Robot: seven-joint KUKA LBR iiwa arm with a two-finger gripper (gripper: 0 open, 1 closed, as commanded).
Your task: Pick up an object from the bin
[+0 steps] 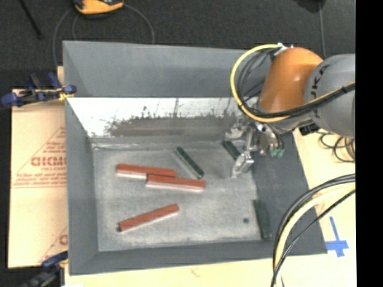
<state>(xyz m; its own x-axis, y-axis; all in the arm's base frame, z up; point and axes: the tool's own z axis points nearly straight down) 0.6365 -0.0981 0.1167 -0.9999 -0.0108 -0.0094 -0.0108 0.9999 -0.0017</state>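
A grey metal bin (81, 190) stands on light tan boards, and its floor carries a few loose bars. The tool (241, 157) hangs low in the upper right part of the bin floor, under the arm's orange cover (287, 79); whether it is spread or pressed together, I cannot tell. The nearest thing is a slim dark green bar (189, 162), right at the tool's fingers; another lies slanted farther to the left of the tool and apart from it. Left of centre lie three red-brown bars (175, 183), the two upper ones touching. A third green bar (260, 219) lies along the right wall.
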